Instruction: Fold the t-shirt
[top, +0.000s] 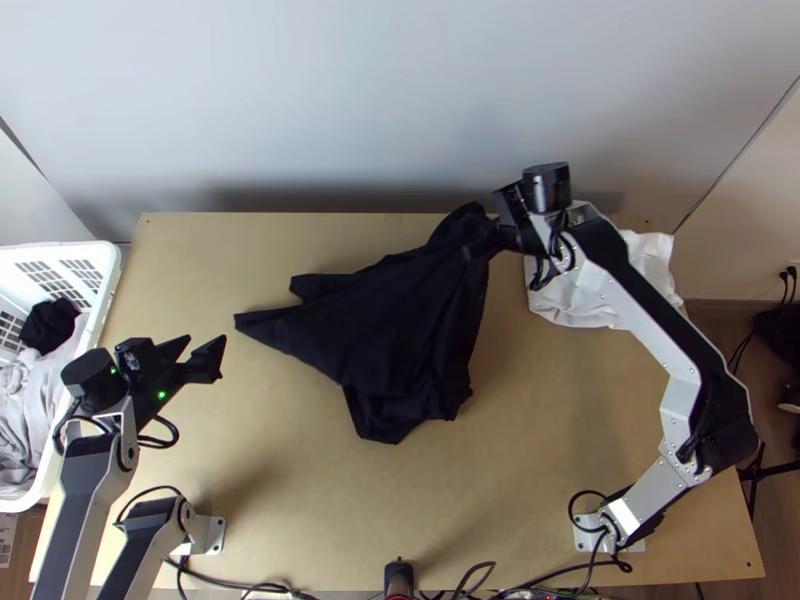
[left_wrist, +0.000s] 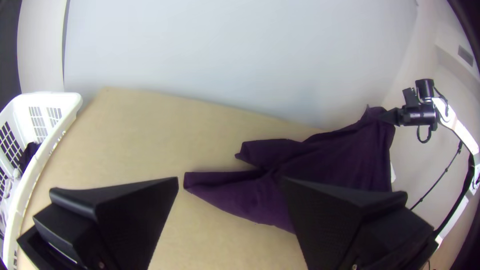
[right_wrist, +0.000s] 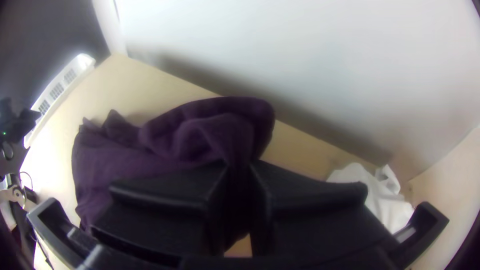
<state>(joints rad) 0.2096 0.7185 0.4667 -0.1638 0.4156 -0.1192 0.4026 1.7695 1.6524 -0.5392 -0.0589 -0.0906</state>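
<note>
closest to me, the near end of the black t-shirt (top: 400, 360) lies rumpled on the table (top: 270, 480). left of the shirt and apart from it, my left gripper (top: 206, 345) holds its fingers wide. right of the shirt, a white cloth (top: 655, 265) is partly covered by my right arm (top: 680, 340). at the shirt's far corner, my right gripper (top: 486, 240) has its fingers narrowed on gathered fabric; i can't tell which part.

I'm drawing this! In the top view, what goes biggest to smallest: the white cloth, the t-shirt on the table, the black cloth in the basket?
1. T-shirt
2. White cloth, partly hidden by the right arm
3. Black cloth in the basket
</note>
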